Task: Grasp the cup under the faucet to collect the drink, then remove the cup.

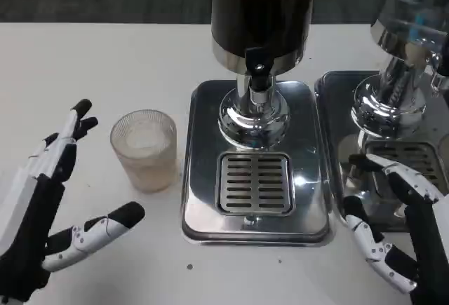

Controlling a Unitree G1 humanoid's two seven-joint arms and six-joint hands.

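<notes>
Left hand (pixel 49 207) moves at the near left of the white counter (pixel 105 59), fingers spread wide and holding nothing: the long fingers (pixel 66 137) reach up and away, the thumb (pixel 105 228) juts right along the counter. Between those two, but touching neither, stands the cup (pixel 144 149), a clear ribbed glass, upright, with a pale, cloudy fill inside. It sits on the bare counter just left of the drip tray (pixel 203 109), not on it, and so off to the left of the faucet (pixel 258 73) instead of beneath it.

That faucet, black-handled, hangs from a dark dispenser tank (pixel 261 10) over a slotted grate (pixel 254 182) set into the shiny tray. To the right stands a second dispenser (pixel 403 59) on its own tray (pixel 333 95). Right hand (pixel 400 228) is at the near right edge, by the front of that second tray, fingers apart and empty, well away from the cup.
</notes>
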